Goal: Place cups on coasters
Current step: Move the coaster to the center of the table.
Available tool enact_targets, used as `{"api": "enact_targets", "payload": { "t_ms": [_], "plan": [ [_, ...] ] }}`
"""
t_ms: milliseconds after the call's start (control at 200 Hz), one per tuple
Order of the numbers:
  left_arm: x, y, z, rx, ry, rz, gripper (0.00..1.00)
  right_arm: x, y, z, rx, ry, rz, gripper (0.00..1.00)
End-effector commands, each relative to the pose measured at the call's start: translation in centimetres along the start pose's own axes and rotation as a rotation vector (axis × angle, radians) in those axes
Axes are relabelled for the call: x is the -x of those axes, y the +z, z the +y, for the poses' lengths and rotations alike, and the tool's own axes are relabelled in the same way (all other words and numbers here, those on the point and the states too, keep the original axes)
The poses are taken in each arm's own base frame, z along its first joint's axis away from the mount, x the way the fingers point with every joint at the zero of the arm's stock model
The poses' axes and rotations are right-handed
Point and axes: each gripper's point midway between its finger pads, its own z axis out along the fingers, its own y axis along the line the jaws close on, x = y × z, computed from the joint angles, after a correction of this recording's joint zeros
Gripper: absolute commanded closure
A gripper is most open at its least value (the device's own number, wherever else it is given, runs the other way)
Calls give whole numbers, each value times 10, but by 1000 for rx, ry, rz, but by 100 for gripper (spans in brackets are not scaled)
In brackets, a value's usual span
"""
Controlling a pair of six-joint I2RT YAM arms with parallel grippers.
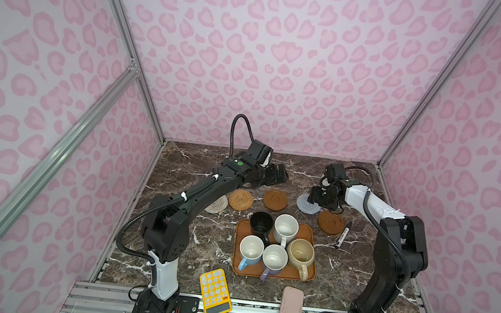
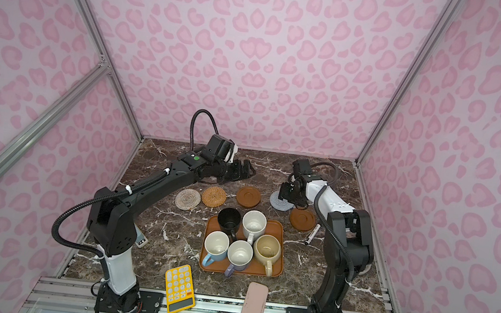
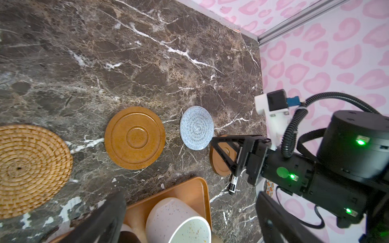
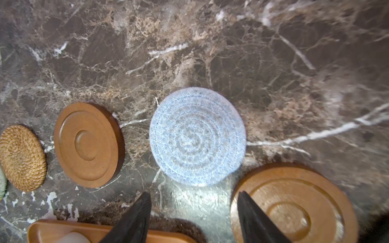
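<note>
Parted right fingers [image 4: 134, 218] apparently hover near crocheted coaster [image 4: 197, 136].

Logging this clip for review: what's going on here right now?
Two robot arms are meant to set mugs on coasters, but nothing is held. All five mugs stand on the tray; the five coasters lie bare behind it. The right tool is open beside the grey-blue coaster; the left tool, open too, hangs beyond them.

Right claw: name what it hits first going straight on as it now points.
Most likely the grey-blue crocheted round coaster, lying dead ahead of the right claw in the wrist view; depth is unclear, so the dark marble tabletop just short of it could come first.
</note>
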Motion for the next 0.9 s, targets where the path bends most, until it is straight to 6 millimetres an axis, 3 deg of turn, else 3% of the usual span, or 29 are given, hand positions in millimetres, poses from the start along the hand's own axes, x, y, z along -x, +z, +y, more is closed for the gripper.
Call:
{"api": "enact_targets", "payload": {
  "t_ms": [0,375,595,900],
  "plan": [
    [-5,11,1,6,-32,28,3,5,14,2,11,3,-6,33],
    [-14,31,4,41,-21,48,3,4,44,-7,-38,-19,49,45],
    [-14,33,6,49,-35,48,3,-12,63,-12,-52,-17,112,46],
    [-16,30,9,58,-43,47,3,-36,68,-2,-97,-66,173,47]
  ]
}}
